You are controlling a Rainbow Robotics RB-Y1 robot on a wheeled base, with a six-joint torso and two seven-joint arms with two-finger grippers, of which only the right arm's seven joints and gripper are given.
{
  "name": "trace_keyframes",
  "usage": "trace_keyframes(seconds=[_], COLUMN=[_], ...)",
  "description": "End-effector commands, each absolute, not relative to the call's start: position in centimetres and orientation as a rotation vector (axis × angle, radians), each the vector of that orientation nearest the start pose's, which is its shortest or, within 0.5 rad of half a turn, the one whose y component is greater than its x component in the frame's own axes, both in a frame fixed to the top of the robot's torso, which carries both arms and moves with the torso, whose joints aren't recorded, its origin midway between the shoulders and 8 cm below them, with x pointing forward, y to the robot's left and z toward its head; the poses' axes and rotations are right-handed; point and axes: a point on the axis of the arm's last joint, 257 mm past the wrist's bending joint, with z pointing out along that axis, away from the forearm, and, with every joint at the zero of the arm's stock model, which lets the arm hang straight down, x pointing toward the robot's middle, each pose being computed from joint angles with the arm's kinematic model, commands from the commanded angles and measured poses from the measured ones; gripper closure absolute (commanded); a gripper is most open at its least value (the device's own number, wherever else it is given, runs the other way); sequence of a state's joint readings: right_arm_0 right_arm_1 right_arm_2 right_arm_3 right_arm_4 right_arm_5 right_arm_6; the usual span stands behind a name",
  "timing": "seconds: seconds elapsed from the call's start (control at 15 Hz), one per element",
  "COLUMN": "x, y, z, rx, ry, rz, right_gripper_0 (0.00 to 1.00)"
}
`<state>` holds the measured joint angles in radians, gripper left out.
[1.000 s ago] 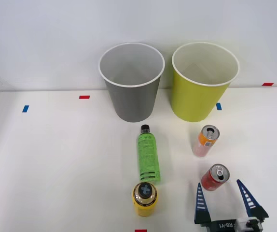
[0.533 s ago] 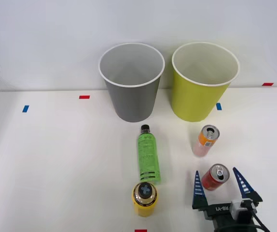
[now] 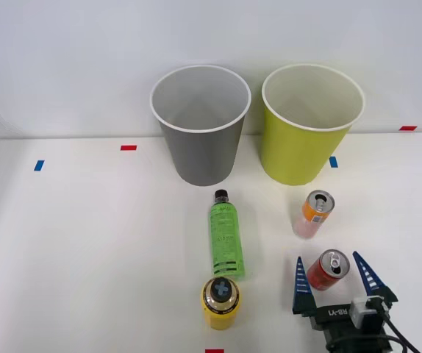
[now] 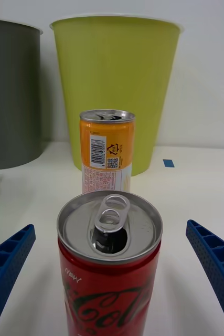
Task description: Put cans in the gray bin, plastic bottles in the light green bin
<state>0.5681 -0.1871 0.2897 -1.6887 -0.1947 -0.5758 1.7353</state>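
1. The right end effector (image 3: 337, 273) is wide open and holds nothing; its two blue fingers stand on either side of the red can (image 3: 328, 269), apart from it on both sides.
2. The red can stands upright on the worktop (image 3: 86, 243), near its front right edge, long axis vertical. In the wrist view the red can (image 4: 109, 262) sits centred between the fingers, so it lies straight ahead of the end effector, already partly inside the gap.
3. The orange can (image 3: 314, 214) stands upright just beyond the red one, in line with it and toward the green bin (image 3: 310, 125).
4. The gray bin (image 3: 201, 125), where the cans belong, is farther back and to the left, beside the green bin.
5. The green bottle (image 3: 225, 235) lies on its side, cap pointing toward the gray bin; the yellow bottle (image 3: 220, 302) stands in front of it. Both are well left of the end effector.
6. Likely next: a short advance, then closing on the red can's body.
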Motion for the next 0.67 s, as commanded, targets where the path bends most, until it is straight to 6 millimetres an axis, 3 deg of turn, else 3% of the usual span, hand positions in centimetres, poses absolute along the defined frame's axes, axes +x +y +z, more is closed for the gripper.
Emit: trace_keyframes(seconds=[0.07,0.13,0.2,0.27,0.67], x=[34.88,34.88,34.82,34.81,34.83], y=[-21.73,-21.77,-21.69,-21.62,-20.87], z=[-27.94,-27.95,-28.06,-28.07,-28.02], rx=[-0.077,-0.077,-0.08,-0.08,-0.073], ry=[1.456,1.457,1.459,1.46,1.459], rz=[0.01,0.01,0.013,0.014,0.043], right_gripper_0=[0.09,0.39,0.76,0.85,0.92])
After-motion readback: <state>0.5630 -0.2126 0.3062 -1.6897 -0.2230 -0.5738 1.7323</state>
